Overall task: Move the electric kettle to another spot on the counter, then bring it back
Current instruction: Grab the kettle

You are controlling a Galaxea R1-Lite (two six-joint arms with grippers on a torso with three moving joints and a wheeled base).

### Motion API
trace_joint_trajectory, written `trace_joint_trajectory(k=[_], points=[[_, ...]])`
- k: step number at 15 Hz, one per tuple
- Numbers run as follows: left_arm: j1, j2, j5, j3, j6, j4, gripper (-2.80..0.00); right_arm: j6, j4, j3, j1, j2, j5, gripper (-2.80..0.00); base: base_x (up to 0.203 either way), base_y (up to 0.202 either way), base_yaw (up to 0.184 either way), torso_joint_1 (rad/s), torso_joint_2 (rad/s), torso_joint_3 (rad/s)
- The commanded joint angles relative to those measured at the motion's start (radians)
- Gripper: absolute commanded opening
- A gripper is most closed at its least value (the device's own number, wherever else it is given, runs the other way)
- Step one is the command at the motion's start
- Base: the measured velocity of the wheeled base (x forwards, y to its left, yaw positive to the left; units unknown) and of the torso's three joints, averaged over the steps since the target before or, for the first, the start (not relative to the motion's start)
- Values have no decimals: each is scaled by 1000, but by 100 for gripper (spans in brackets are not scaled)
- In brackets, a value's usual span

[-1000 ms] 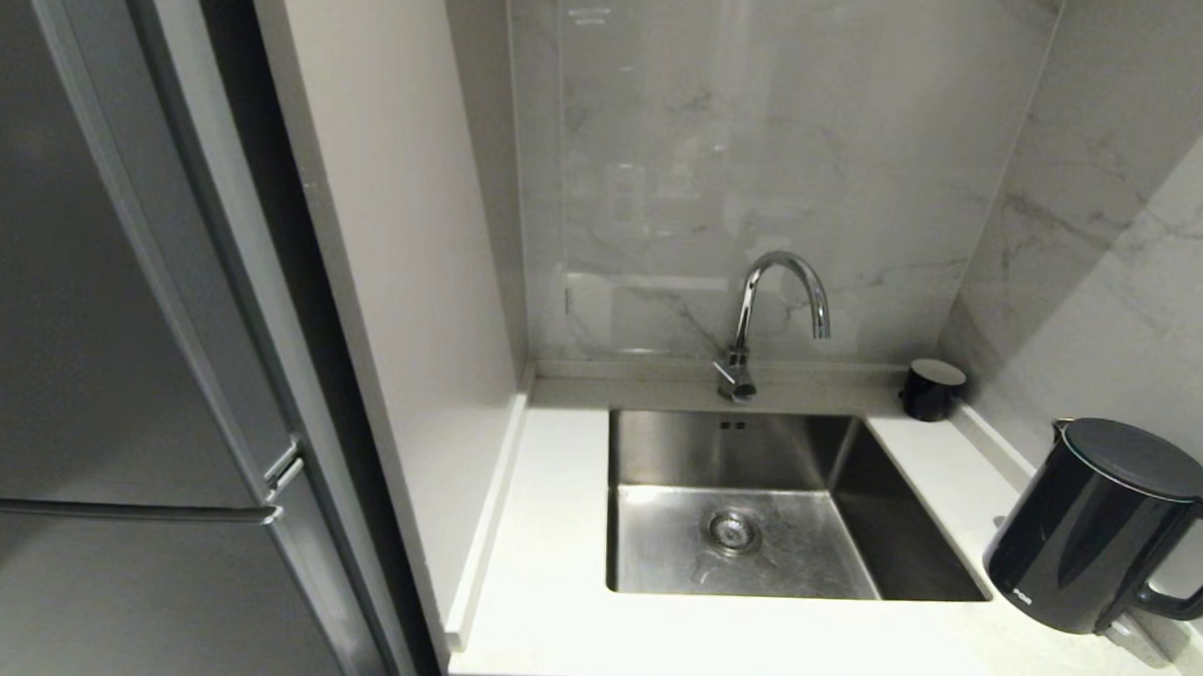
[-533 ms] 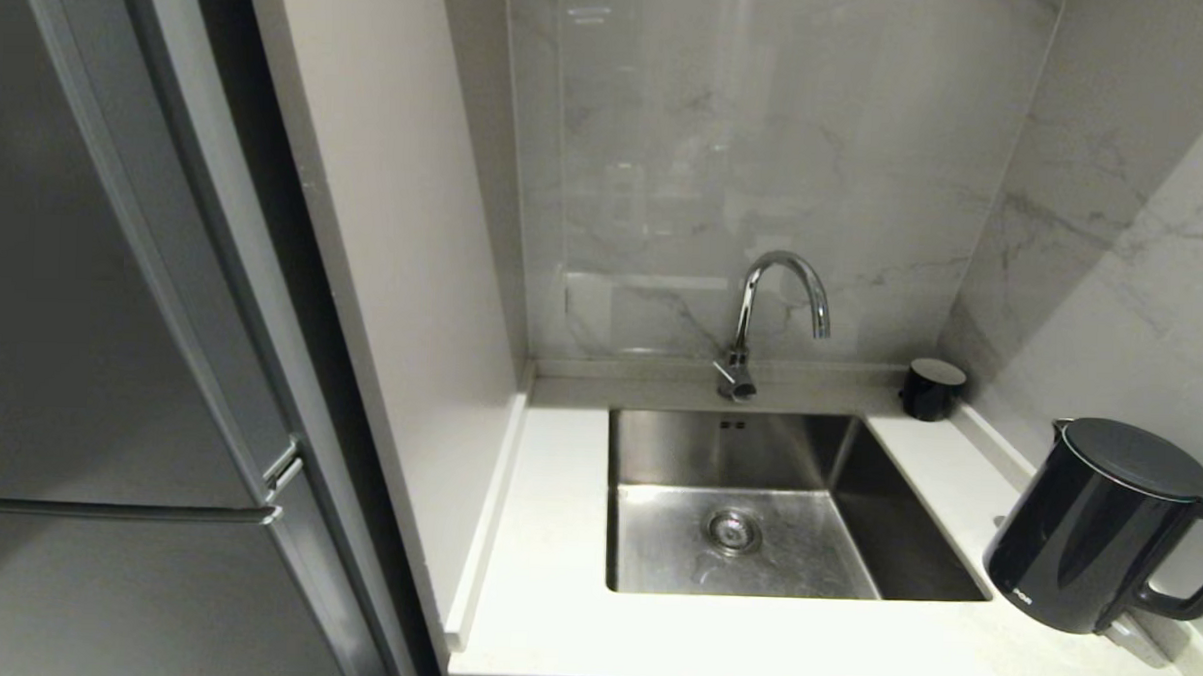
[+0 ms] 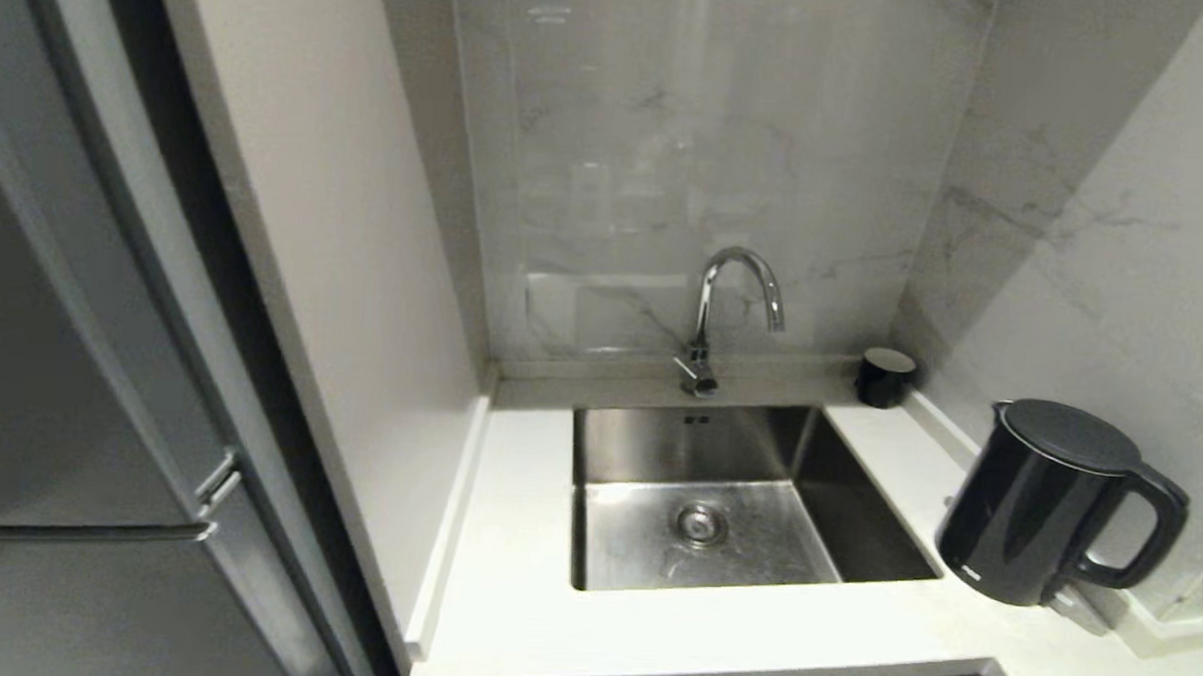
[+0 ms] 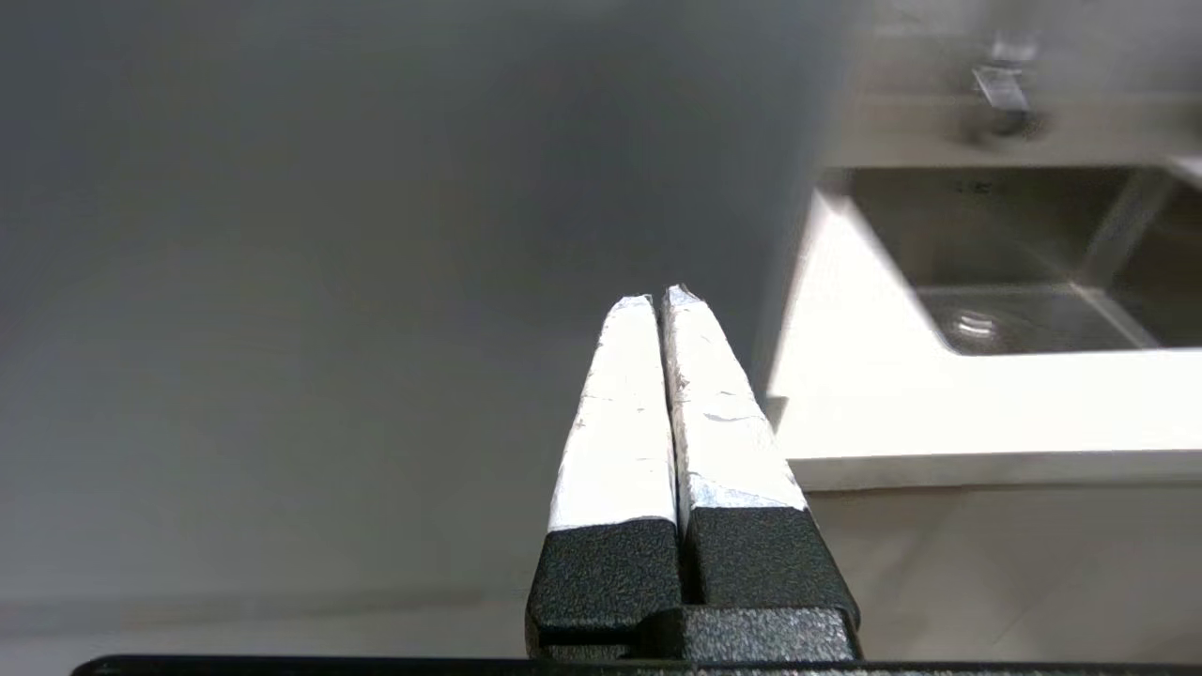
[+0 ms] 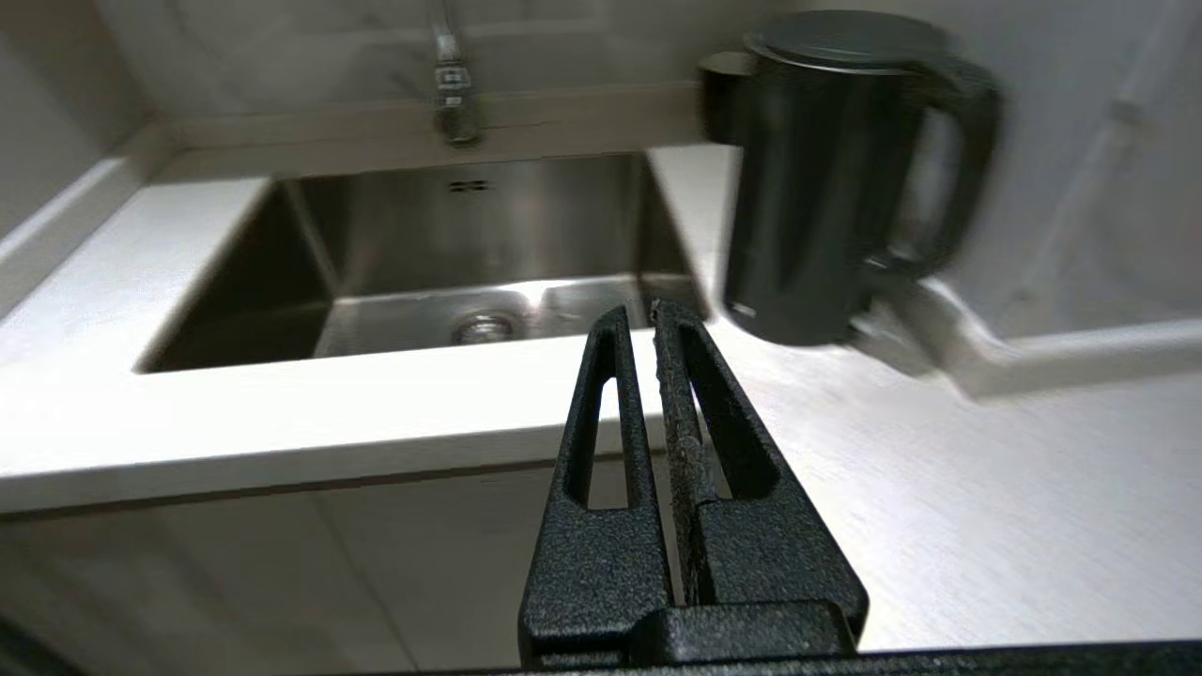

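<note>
The electric kettle (image 3: pixel 1041 503) is glossy black and stands upright at the right end of the white counter (image 3: pixel 651 635), against the upstand, with its loop handle turned right. The right wrist view shows the kettle (image 5: pixel 817 188) ahead and to one side of my right gripper (image 5: pixel 640 314), well apart from it. That gripper hangs in front of the counter's (image 5: pixel 939 469) front edge, shut and holding nothing. My left gripper (image 4: pixel 659 299) is shut and empty too, well above counter height, off the counter's (image 4: pixel 892 394) left end. Neither arm appears in the head view.
A steel sink (image 3: pixel 658 440) is set into the counter, with a chrome faucet (image 3: pixel 723 302) behind it. A small black cup (image 3: pixel 882 376) stands in the back right corner. A tall white side panel (image 3: pixel 344 269) and a grey fridge (image 3: pixel 59 409) close off the left.
The whole head view has slid to the left and slightly up, so the camera has moved. The kettle stays at the same place on the counter.
</note>
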Motion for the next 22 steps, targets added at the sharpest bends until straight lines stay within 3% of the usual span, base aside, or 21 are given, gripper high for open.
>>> trace_joint_trajectory(k=[1, 22], points=[[0, 0, 0, 0, 0, 0, -280, 0, 0, 0, 0, 0, 1, -280, -1, 10, -171, -2, 9, 5], [0, 0, 0, 0, 0, 0, -280, 0, 0, 0, 0, 0, 1, -280, 1, 9, -175, 0, 7, 5]])
